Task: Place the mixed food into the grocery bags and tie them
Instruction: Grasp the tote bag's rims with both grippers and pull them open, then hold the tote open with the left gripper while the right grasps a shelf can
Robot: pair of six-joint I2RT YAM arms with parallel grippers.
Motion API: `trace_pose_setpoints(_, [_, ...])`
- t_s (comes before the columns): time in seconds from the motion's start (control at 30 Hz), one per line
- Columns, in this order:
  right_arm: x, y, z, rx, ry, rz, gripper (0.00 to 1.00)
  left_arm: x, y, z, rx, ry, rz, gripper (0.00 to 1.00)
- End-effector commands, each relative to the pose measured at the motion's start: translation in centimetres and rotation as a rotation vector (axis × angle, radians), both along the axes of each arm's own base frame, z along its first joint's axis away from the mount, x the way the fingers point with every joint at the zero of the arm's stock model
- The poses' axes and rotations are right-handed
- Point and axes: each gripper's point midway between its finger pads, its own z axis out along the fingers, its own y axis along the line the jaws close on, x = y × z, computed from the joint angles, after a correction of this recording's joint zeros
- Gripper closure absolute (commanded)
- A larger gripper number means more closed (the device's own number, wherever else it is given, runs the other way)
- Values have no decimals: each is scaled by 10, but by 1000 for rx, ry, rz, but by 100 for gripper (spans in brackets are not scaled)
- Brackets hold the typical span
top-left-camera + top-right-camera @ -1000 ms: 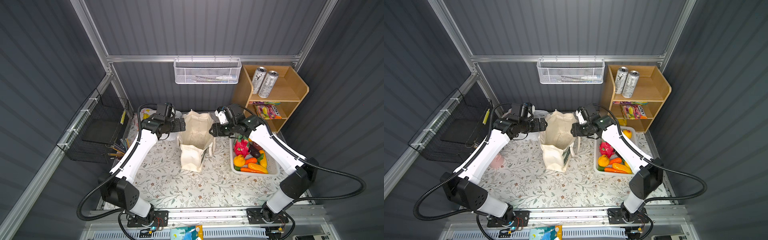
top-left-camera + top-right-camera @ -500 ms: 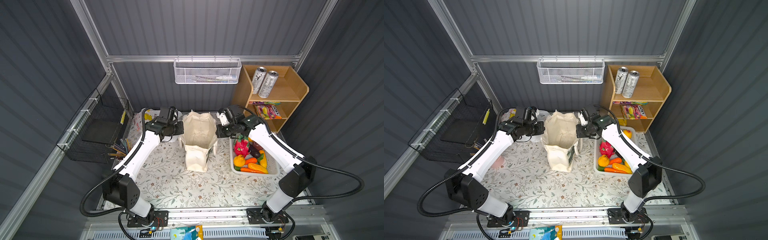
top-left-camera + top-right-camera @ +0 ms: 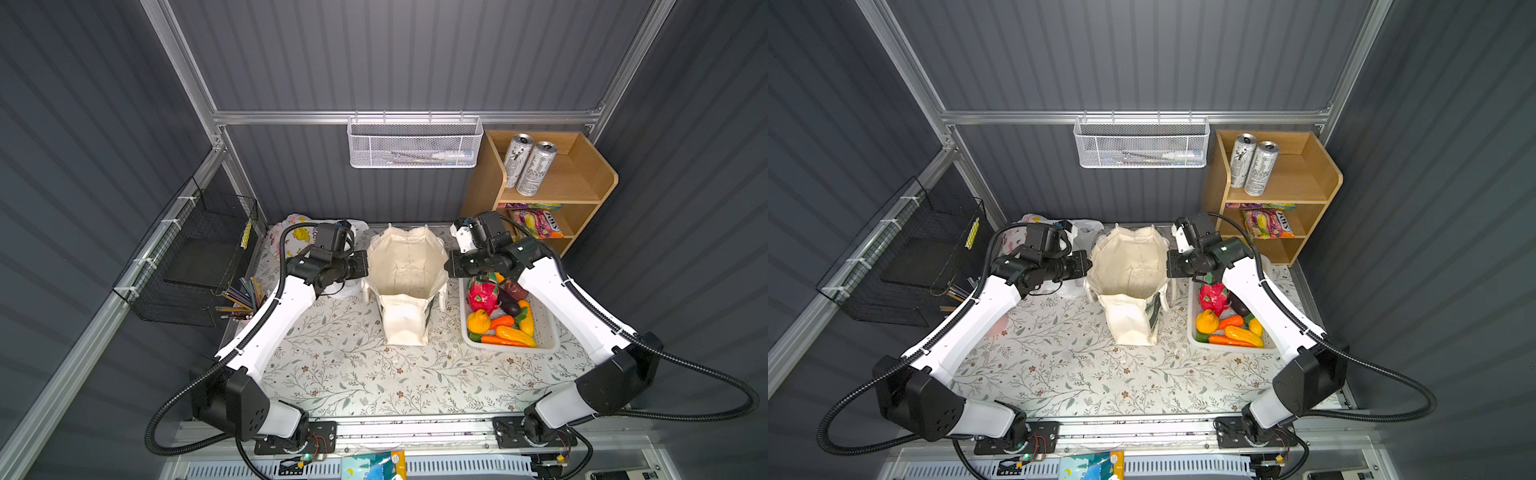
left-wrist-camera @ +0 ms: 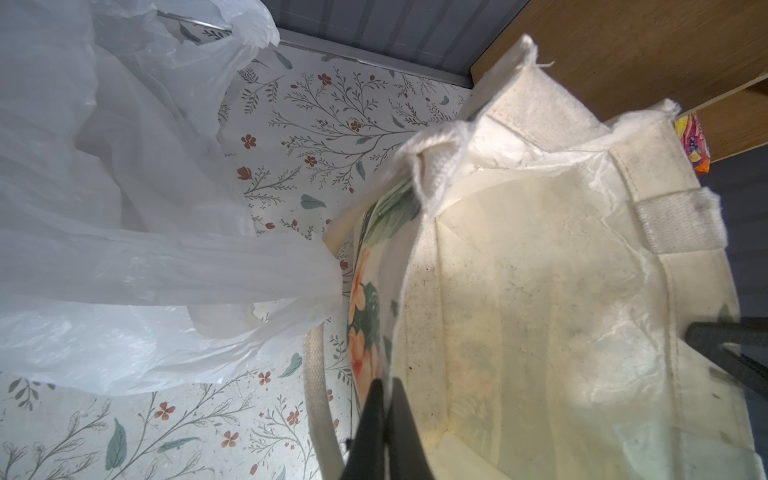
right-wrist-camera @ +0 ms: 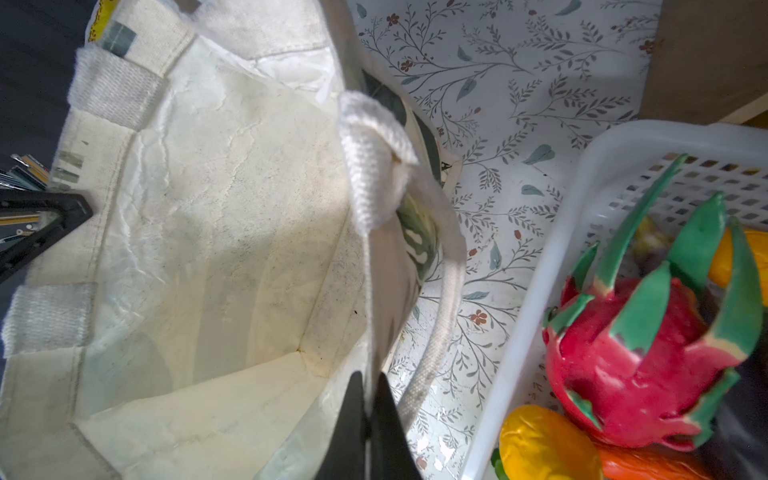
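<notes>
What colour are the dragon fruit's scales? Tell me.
Green, on the pink dragon fruit; best in right wrist view.

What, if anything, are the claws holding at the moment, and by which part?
Both hold the tote by its top rim: the left claw is shut on the rim's left side, the right claw on its right side.

Tote (image 3: 409, 270) centre of table (image 3: 353, 374); plastic bag (image 3: 293, 235) left-rear; basket (image 3: 515, 348) right of tote; shelf (image 3: 582, 178) behind basket.
</notes>
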Motion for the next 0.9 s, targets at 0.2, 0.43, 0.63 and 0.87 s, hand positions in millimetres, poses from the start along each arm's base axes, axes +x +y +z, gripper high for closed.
trace_pose_setpoints(0.2, [1, -30, 34, 160, -57, -75, 42, -4, -15, -8, -57, 3, -35, 100])
trace_pose_setpoints(0.43, [-3, -109, 97, 244, -210, -285, 35, -8, -19, -11, -55, 1, -54, 100])
trace_pose_setpoints(0.63, [13, -197, 163, 235, -398, -553, 30, -9, -22, -13, -60, 3, -69, 100])
trace_pose_setpoints(0.87, [59, -253, 213, 147, -548, -676, 21, -10, -21, -15, -52, 6, -71, 100])
